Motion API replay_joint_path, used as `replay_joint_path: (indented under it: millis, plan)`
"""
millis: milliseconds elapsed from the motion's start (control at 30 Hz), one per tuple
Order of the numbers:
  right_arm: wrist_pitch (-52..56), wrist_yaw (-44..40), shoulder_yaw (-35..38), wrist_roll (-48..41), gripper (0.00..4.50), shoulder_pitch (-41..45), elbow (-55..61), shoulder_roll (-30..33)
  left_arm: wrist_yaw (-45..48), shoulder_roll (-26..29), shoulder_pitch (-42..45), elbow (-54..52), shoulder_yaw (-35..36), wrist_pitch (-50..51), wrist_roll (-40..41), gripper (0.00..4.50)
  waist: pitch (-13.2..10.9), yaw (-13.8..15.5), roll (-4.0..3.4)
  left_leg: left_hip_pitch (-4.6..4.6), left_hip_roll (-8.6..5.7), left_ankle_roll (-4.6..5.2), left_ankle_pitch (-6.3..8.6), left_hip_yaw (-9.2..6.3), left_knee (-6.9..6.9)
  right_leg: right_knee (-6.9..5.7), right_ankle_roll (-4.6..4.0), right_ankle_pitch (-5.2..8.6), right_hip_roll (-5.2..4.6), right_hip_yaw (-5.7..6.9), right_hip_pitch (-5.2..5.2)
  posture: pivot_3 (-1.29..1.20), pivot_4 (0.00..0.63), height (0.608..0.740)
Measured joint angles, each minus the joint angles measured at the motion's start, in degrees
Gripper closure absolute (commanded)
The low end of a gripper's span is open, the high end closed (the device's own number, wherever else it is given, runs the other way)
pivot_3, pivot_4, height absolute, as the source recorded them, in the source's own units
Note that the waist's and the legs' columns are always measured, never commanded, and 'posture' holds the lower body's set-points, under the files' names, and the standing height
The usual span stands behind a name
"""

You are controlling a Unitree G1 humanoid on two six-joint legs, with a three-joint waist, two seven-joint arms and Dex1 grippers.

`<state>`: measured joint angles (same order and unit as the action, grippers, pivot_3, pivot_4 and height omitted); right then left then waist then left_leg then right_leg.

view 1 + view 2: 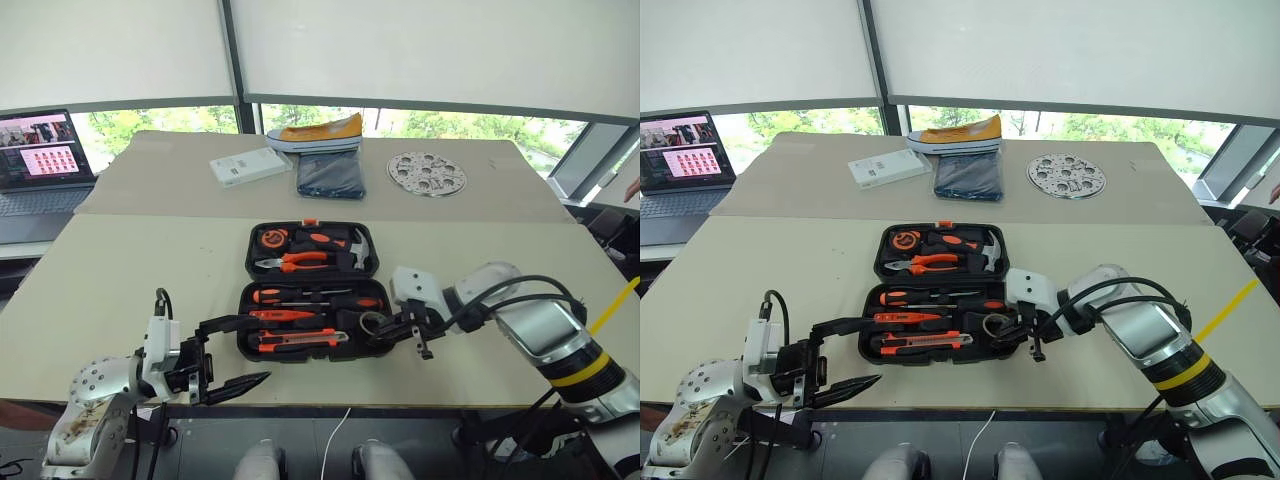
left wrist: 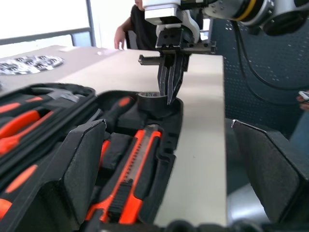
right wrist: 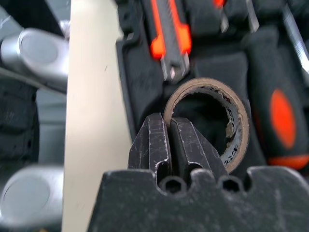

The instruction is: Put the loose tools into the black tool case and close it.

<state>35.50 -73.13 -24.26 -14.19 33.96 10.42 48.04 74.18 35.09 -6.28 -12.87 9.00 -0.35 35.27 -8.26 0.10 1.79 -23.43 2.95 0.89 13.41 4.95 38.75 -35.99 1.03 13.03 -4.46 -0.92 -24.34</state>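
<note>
At the near-right corner of the open black tool case (image 1: 312, 290), the right gripper (image 3: 169, 133) has its fingers pinched together on the wall of the small roll (image 3: 212, 121), which sits in the case's corner recess. The utility knife (image 1: 300, 340) lies along the case's front edge, screwdrivers (image 1: 300, 297) behind it. Left of the case, the left gripper (image 1: 232, 355) hangs at the table's (image 1: 120, 290) near edge, jaws spread wide, holding nothing. Bare tabletop flanks the case. No writing is legible.
</note>
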Motion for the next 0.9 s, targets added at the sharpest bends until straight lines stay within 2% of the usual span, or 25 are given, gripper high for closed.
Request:
replay_joint_path:
  millis: [133, 367, 467, 567, 633, 667, 733, 767, 900]
  plan:
    - [3.54, -0.64, -0.07, -0.62, 4.48, -0.20, 1.30, 0.00, 0.02, 0.54, 1.20, 0.41, 0.02, -0.05, -0.30, 0.00, 0.00, 0.19, 0.00, -0.03, -0.01, 0.00, 0.00, -0.01, 0.01, 0.01, 0.00, 0.00, -0.03, 0.00, 0.00, 0.00, 0.150, 0.740]
    - [3.20, 0.90, 0.87, -0.27, 2.15, -1.02, 1.58, -1.02, 0.26, 0.58, 1.92, 4.11, 0.66, -2.23, -1.51, 0.00, 0.00, 0.20, 0.00, -0.07, 0.00, -0.01, 0.00, -0.01, -0.02, 0.02, 0.02, -0.01, -0.01, 0.03, -0.05, 0.00, 0.150, 0.740]
    - [3.30, -1.51, 5.17, -4.54, 1.16, -0.90, 3.35, -0.20, 0.27, 1.28, 2.66, 7.06, 2.83, -2.29, -1.47, 0.00, -0.03, 0.21, 0.01, -0.11, 0.01, -0.01, 0.00, -0.03, -0.03, 0.01, 0.07, -0.04, 0.00, 0.05, -0.11, 0.00, 0.150, 0.740]
    - [0.92, -3.60, 11.01, -7.96, 1.16, 1.09, 2.33, 0.13, -2.49, 2.26, 5.89, 12.28, 5.59, -0.56, -1.49, 0.00, -0.04, 0.22, 0.01, -0.09, 0.01, 0.00, 0.00, -0.04, -0.02, 0.01, 0.10, -0.05, 0.01, 0.07, -0.08, 0.00, 0.150, 0.740]
    - [-1.26, -4.62, 13.98, -9.17, 1.13, 1.34, -0.16, 0.73, -5.60, 2.92, 7.81, 15.84, 7.12, 0.52, -2.00, 0.54, -0.07, 0.33, 0.09, -0.04, 0.01, 0.00, 0.00, -0.03, -0.01, 0.03, 0.10, -0.05, 0.00, 0.12, 0.00, 0.00, 0.150, 0.740]
    - [-1.97, -4.51, 15.09, -9.27, 1.42, 1.32, -2.17, 0.86, -7.98, 2.94, 9.17, 18.16, 8.00, 0.77, -2.86, 0.77, -0.07, 0.38, 0.11, -0.03, 0.00, 0.00, 0.00, -0.03, -0.01, 0.03, 0.09, -0.05, -0.01, 0.13, 0.02, 0.00, 0.150, 0.740]
    - [-4.45, -2.67, 16.22, -8.00, 1.94, 1.22, -7.21, 0.41, -14.14, 3.36, 12.27, 22.80, 8.97, 2.34, -5.77, 1.58, -0.10, 0.43, 0.17, -0.04, -0.01, 0.00, 0.00, 0.00, 0.00, 0.04, 0.20, -0.12, -0.01, 0.12, 0.01, 0.00, 0.150, 0.740]
    - [-7.22, -1.03, 16.36, -6.24, 2.15, 1.15, -10.52, -0.34, -17.65, 3.53, 13.95, 24.75, 9.07, 3.92, -7.20, 1.83, -0.10, 0.42, 0.20, -0.03, -0.02, 0.00, 0.00, 0.01, 0.00, 0.03, 0.29, -0.18, -0.01, 0.12, 0.03, 0.00, 0.150, 0.740]
    - [-22.40, 8.73, 16.25, 2.87, 3.58, 1.79, -27.15, -6.50, -27.50, 3.20, 21.29, 28.51, 7.31, 9.93, -11.98, 3.41, -0.15, 0.34, 0.26, -0.10, -0.06, -0.01, -0.01, 0.09, -0.01, 0.03, 0.37, -0.23, 0.02, 0.10, -0.01, 0.00, 0.150, 0.740]
